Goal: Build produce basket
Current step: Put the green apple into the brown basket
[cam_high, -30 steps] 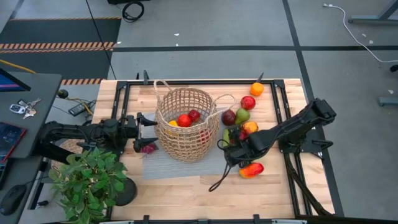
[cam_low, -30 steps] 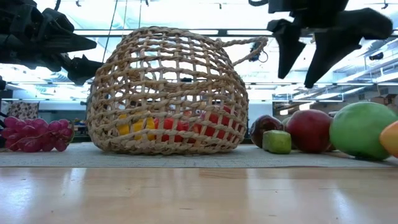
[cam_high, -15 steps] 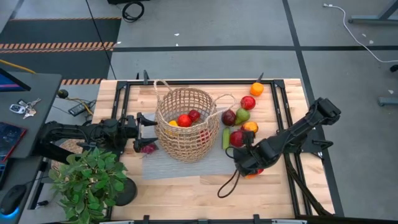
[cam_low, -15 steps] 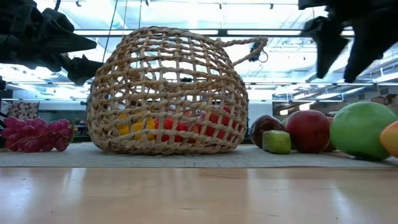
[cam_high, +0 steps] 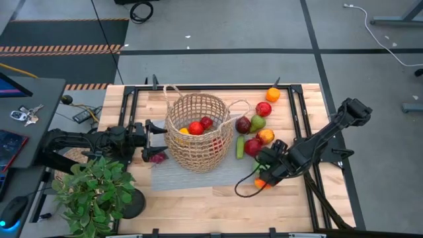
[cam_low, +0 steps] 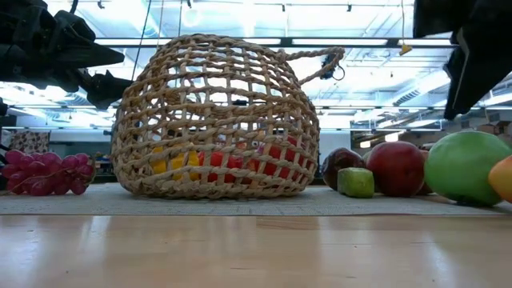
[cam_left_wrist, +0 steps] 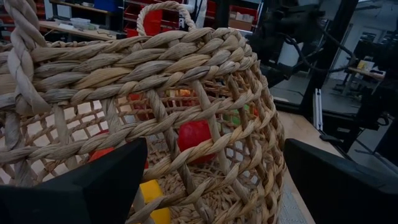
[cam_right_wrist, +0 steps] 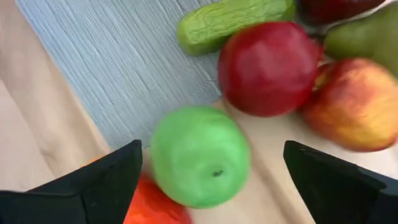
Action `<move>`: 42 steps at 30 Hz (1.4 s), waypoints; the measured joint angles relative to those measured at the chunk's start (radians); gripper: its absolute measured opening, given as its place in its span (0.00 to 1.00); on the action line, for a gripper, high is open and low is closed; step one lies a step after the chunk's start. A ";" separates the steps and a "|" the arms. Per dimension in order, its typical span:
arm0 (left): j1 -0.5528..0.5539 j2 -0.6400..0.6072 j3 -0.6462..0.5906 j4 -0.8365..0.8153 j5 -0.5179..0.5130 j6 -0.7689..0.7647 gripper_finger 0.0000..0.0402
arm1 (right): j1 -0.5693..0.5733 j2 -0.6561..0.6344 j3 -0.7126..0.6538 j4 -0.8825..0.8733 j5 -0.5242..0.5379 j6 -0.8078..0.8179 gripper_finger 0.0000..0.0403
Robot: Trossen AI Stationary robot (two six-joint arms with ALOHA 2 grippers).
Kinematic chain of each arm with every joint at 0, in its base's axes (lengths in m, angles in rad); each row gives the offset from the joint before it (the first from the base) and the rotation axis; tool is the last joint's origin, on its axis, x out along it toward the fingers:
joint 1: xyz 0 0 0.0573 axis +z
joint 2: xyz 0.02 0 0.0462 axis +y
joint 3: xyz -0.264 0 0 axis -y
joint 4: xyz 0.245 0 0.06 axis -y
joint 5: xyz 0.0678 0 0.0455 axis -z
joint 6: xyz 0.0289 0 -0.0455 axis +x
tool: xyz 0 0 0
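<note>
The woven basket (cam_high: 198, 132) stands on a grey mat (cam_high: 168, 173) with some produce inside, among it a red piece (cam_left_wrist: 194, 134). More produce lies to its right: a cucumber (cam_right_wrist: 233, 22), a red apple (cam_right_wrist: 267, 68), a red-yellow apple (cam_right_wrist: 351, 102) and a pear (cam_high: 257, 122). My right gripper (cam_high: 266, 169) hangs open, slanting down over a green apple (cam_right_wrist: 199, 155) that rests on the table by the mat's edge, with one finger to either side of it and apart from it. An orange-red pepper (cam_high: 260, 183) lies beside the apple. My left gripper (cam_high: 149, 140) waits open at the basket's left wall.
Purple grapes (cam_low: 44, 172) lie on the mat under my left gripper. An orange (cam_high: 273, 94) and a red apple (cam_high: 264, 109) sit at the far right. A potted plant (cam_high: 92, 192) stands at the near left corner. Bare wood runs along the near edge (cam_high: 198, 205).
My right gripper has gone from beside the basket toward the table's right and near edges, sinking a little. It has rolled about its own pointing line, and its fingers stand wider apart. It now hangs over the green apple and the pepper. No produce has moved.
</note>
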 joint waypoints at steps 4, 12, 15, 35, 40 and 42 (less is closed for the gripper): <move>0.000 0.000 0.000 0.000 0.000 0.000 0.96 | 0.000 -0.029 -0.086 0.084 -0.020 0.049 0.98; 0.000 0.000 0.000 0.000 0.000 0.000 0.96 | -0.002 -0.029 -0.244 0.339 -0.030 0.058 0.99; 0.000 0.000 0.000 0.000 0.000 0.000 0.96 | -0.002 -0.030 -0.286 0.412 -0.021 0.058 0.99; 0.000 0.000 0.000 0.000 0.000 0.000 0.96 | -0.003 -0.029 -0.323 0.494 -0.024 0.029 0.98; 0.000 0.000 0.000 0.000 0.000 0.000 0.96 | -0.003 -0.029 -0.323 0.494 -0.024 0.025 0.96; 0.000 0.000 0.000 0.000 0.000 0.000 0.96 | -0.003 -0.029 -0.323 0.494 -0.024 0.014 0.94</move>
